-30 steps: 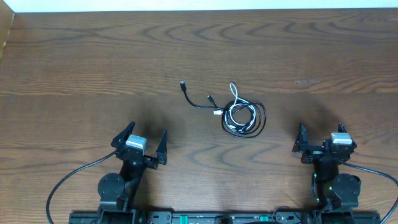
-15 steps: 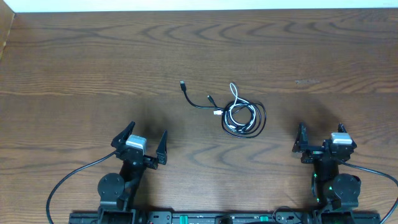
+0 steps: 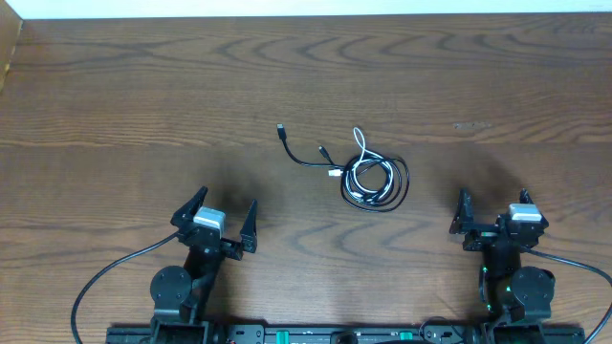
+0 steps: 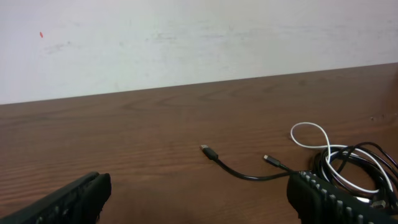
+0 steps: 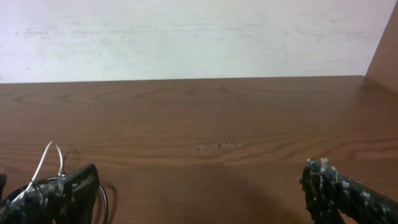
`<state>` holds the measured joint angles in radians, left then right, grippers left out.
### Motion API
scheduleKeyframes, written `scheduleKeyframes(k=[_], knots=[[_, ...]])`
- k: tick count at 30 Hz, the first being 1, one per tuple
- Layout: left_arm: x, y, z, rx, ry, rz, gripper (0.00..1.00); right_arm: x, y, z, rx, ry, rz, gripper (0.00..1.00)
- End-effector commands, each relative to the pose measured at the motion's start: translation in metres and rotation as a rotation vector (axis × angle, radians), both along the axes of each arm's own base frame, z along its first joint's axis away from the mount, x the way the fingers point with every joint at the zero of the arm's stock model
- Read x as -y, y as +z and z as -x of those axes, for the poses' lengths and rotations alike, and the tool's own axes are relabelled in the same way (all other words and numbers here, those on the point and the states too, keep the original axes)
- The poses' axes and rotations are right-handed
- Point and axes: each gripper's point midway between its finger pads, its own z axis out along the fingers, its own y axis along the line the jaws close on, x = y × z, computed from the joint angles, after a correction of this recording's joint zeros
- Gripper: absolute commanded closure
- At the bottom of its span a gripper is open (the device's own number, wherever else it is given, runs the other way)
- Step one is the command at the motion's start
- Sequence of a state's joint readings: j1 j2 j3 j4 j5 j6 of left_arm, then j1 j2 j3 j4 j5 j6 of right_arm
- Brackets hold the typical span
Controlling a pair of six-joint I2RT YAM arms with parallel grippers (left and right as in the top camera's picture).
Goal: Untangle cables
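The cables lie in one tangle at the middle of the table. The black cable [image 3: 395,182] coils at the right, and its two plug ends trail off to the upper left. The white cable [image 3: 360,140] loops through that coil. My left gripper [image 3: 222,214] stands open at the near left, well short of the tangle, with nothing between its fingers. My right gripper [image 3: 494,208] stands open at the near right, also empty. In the left wrist view the black cable [image 4: 242,177] and the white cable [image 4: 293,132] lie ahead of the left gripper [image 4: 196,202], to its right. In the right wrist view the white cable [image 5: 52,144] shows behind the left finger of the right gripper [image 5: 202,196].
The dark wooden table [image 3: 143,96] ends at a pale wall along the far edge. A small scuff [image 3: 471,125] marks the wood at the right. The arms' own thick black cords [image 3: 105,277] run along the near edge.
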<state>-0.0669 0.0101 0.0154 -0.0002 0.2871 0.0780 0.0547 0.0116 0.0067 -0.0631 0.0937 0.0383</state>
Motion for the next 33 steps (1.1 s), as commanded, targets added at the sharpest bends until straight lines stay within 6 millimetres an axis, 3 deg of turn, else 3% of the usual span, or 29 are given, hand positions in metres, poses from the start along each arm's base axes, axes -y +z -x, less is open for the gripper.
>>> scheduleKeyframes(k=[1, 33], knots=[[0.0049, -0.0152, 0.0026, -0.055, -0.031, 0.008, 0.05, 0.0016, -0.0001, 0.0004, 0.002, -0.009, -0.009, 0.01], [0.0045, -0.0100, 0.0038, -0.078, -0.026, 0.033, 0.05, -0.0016, 0.0000, 0.0002, 0.002, 0.010, -0.011, 0.01]])
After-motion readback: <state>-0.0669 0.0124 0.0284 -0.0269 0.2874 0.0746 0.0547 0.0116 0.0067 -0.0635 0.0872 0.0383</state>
